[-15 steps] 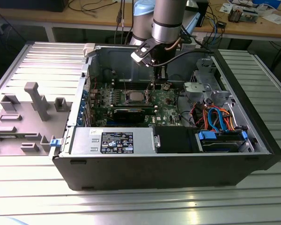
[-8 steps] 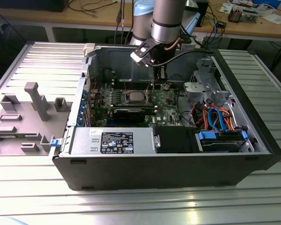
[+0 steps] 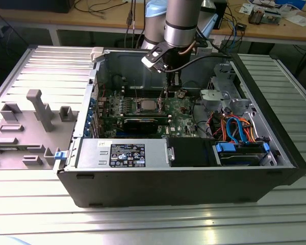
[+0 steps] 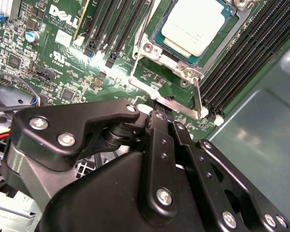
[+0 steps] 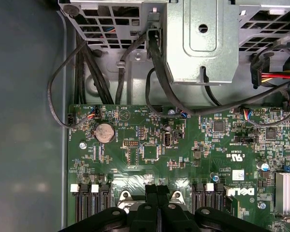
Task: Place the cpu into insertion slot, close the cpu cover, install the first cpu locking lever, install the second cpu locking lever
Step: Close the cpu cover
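**CPU seated, cover open, gripper at the cover's edge**

On the exterior view's left, a grey moulded tray [image 3: 20, 127] lies on the ribbed metal table [image 3: 143, 224] beside the open computer case [image 3: 168, 189]. In the middle of the green motherboard [image 3: 181, 120], the cpu [image 3: 145, 105] lies flat in the insertion slot [image 4: 146, 48], its dull silver top [image 4: 195, 26] facing up. The cpu cover [image 4: 197, 96] is not closed. In the second wrist view its thin frame stands swung off the socket, on the gripper's side.

Just to the cpu's right in the exterior view, the gripper [image 3: 169, 94] hangs low over the board. In both wrist views the gripper [image 4: 165, 118] [image 5: 157, 189] is clenched, with nothing seen between its fingers, and its tips are close by the cover's free edge. I cannot tell whether they touch it.

Further right are blue and orange cables [image 3: 239, 130].

The cover looks like light, stiff, hinged sheet metal, and is probably best pushed at its free edge. The chip is likely light and fragile, and best taken by its sides.
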Robot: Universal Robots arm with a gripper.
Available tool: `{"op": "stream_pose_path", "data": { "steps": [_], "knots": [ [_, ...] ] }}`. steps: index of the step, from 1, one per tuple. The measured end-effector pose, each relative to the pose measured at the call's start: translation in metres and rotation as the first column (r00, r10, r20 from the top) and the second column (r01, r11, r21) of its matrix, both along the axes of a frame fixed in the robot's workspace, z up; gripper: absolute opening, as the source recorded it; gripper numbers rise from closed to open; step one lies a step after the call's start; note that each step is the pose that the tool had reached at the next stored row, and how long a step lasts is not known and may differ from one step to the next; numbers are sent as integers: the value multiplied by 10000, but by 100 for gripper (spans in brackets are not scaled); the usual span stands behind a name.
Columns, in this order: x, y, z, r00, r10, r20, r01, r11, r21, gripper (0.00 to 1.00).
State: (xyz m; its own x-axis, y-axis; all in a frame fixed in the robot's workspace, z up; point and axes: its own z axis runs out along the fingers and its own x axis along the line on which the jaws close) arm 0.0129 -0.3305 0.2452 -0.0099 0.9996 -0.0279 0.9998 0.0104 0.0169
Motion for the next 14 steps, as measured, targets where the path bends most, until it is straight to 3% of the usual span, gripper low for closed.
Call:
{"op": "stream_pose_path", "data": {
  "steps": [14],
  "knots": [
    [-27,0,0,10000,-1,0,1,10000,0,11]
  ]
}}
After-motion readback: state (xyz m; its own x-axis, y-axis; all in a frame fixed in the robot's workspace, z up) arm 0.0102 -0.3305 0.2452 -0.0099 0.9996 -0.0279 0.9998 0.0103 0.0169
